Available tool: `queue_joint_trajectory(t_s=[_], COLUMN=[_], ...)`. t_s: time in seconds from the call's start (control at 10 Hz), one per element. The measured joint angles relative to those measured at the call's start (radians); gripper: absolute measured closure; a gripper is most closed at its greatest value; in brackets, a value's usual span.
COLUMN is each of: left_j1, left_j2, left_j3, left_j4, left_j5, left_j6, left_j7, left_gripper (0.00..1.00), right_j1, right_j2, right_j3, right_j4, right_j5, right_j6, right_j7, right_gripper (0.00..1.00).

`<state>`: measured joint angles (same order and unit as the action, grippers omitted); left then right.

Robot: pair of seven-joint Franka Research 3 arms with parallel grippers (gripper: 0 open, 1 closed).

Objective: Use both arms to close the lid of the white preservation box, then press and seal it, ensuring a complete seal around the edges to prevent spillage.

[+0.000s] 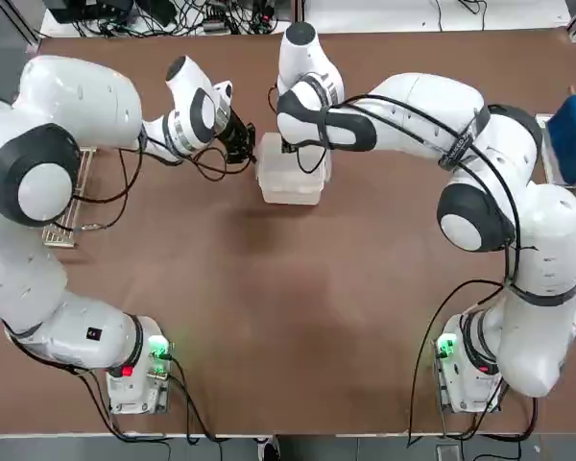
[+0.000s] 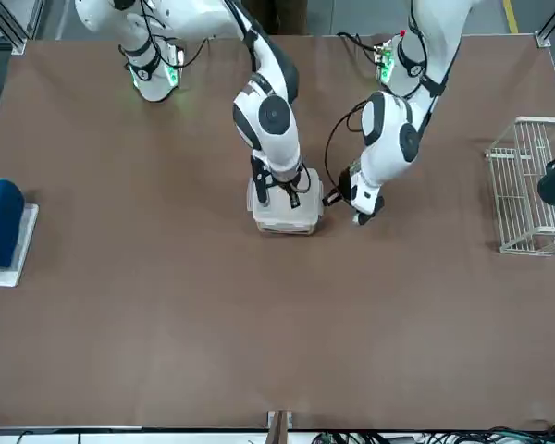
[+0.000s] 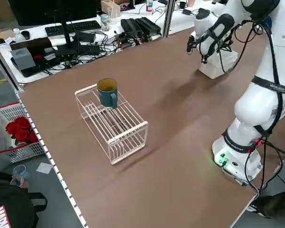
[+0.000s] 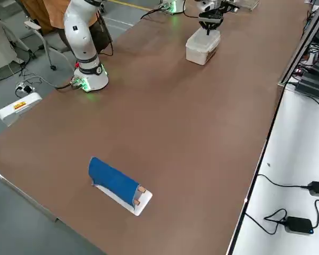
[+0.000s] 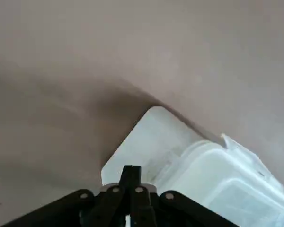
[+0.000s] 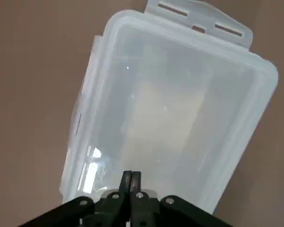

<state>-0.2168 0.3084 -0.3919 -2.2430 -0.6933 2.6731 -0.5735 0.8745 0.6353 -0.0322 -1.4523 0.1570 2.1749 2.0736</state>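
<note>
Box (image 1: 290, 173) is sitting on the far middle of the surface (image 1: 298, 317), lid (image 6: 175, 104) lying flat on top. Right claw (image 6: 131, 182) is pressing down on the lid, fingers pinched together, gripping nothing. Left claw (image 1: 240, 139) is hovering just beside the box's left edge, fingers also closed and empty.
</note>
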Motion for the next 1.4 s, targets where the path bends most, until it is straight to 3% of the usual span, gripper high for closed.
queue_joint_trajectory(t_s=[1.4], left_j1=[-0.018], left_j2=[0.011], left_j3=[0.008], left_j4=[0.003], left_j5=[-0.023], left_j6=[0.034], left_j7=[-0.034], left_gripper=[0.99], right_j1=[0.0], right_j2=[0.001], right_j3=[0.0], right_j4=[0.0], right_j5=[-0.003], right_j6=[0.003], right_j7=[0.0], right_gripper=[0.96])
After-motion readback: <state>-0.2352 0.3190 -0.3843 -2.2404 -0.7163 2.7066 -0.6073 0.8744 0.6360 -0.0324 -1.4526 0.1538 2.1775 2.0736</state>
